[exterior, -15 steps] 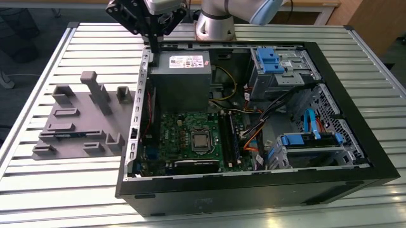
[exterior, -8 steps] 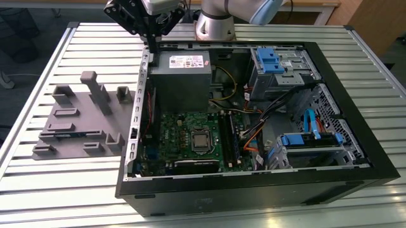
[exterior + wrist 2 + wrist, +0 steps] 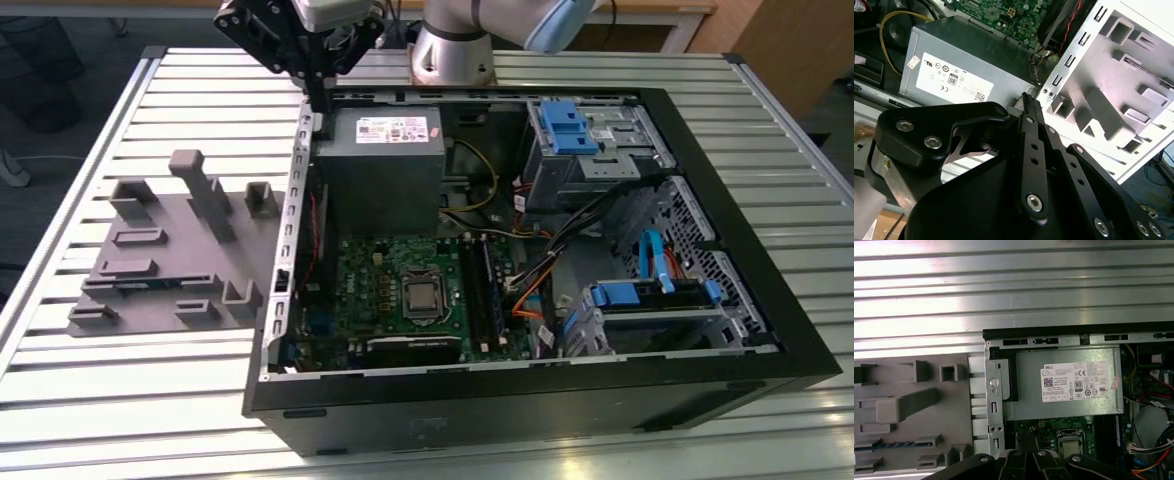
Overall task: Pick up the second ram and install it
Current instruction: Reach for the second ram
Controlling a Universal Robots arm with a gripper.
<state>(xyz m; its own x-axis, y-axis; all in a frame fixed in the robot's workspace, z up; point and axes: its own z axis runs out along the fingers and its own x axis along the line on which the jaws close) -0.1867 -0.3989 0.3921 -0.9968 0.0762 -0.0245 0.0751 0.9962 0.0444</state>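
**Second ram**: blue-green strip, lying lengthwise in a slot of the grey holder. In the exterior view it sits toward the holder's near end. Nothing touches it.

**Grey holder**: moulded tray with upright posts and several slots. It lies flat on the table just beside the computer case, on the exterior view's left of it.

**Gripper**: black, two-fingered, hanging fingers-down over the far corner of the case on the holder's side. In the second wrist view the jaws are drawn together at the tips with nothing between them. It is well apart from the second ram.

**Computer case**: black tower laid on its side, the open side facing up.

**Power supply**: grey box with a white label, in the far part of the case just beside the gripper.

**Motherboard**: green board in the near part of the case, with a square processor at its middle.

**Memory slots**: long black slots, to the exterior view's right of the processor. I cannot tell what they hold.

**Drive-bay clips**: chunky blue plastic, on the metal bays along the case's side at the exterior view's right.

**Table**: slatted metal top, bearing the case and the holder.

**Arm base**: mounted behind the case's far edge.
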